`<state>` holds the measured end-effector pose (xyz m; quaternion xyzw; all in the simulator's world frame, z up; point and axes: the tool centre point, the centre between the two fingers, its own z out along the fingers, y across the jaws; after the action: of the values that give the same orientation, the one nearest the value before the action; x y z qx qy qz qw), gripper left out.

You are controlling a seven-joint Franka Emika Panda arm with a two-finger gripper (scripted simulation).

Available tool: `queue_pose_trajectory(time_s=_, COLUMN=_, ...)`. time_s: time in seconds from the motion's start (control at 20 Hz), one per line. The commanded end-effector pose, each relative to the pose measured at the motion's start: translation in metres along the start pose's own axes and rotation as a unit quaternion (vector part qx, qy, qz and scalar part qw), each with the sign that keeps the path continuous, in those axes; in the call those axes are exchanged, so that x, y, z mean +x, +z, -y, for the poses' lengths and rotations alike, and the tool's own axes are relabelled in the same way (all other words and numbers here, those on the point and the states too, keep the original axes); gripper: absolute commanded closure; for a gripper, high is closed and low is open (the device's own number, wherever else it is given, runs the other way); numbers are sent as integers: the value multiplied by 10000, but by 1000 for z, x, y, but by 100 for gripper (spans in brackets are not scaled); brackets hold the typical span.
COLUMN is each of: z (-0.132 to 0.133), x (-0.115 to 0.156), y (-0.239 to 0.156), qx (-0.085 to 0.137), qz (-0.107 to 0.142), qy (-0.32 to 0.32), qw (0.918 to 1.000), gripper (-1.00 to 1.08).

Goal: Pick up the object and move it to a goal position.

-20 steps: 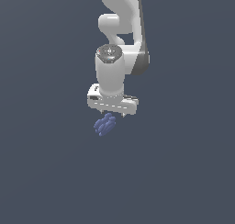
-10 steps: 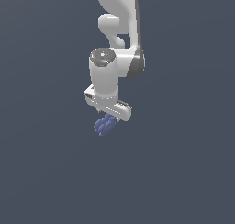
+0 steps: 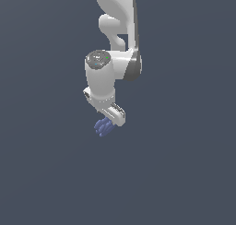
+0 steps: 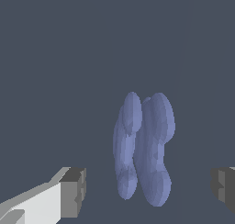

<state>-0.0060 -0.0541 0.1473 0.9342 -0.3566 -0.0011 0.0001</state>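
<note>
One white Panda arm (image 3: pixel 116 44) fills the upper middle of the exterior view, reaching down toward a plain dark grey floor (image 3: pixel 184 173) so that its gripper (image 3: pixel 112 119) hangs just above the object (image 3: pixel 103 127), placed there, it seems, for a straight descent. Smaller still, that blue-violet bunch of long lobes lies just below the centre of the frame, and in the wrist view it sits between the grey fingertips (image 4: pixel 73 192), which stand wide apart, holding nothing and clear of it on both sides.

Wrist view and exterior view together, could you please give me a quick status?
Gripper open, fingers either side of the object, not touching. Blue-violet object lying between them, not gripped. Nothing in the way.
</note>
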Motion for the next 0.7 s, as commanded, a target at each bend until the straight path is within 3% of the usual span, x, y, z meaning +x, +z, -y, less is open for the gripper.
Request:
queue_pose_trajectory(time_s=0.0, z=-2, x=2, y=1, qx=3, qz=-5, qy=186, qw=9998, gripper=-92)
queue_pose_trajectory(time_s=0.65, z=-3, x=3, y=11, qx=4, qz=-9, qy=363, qw=9993, gripper=-92)
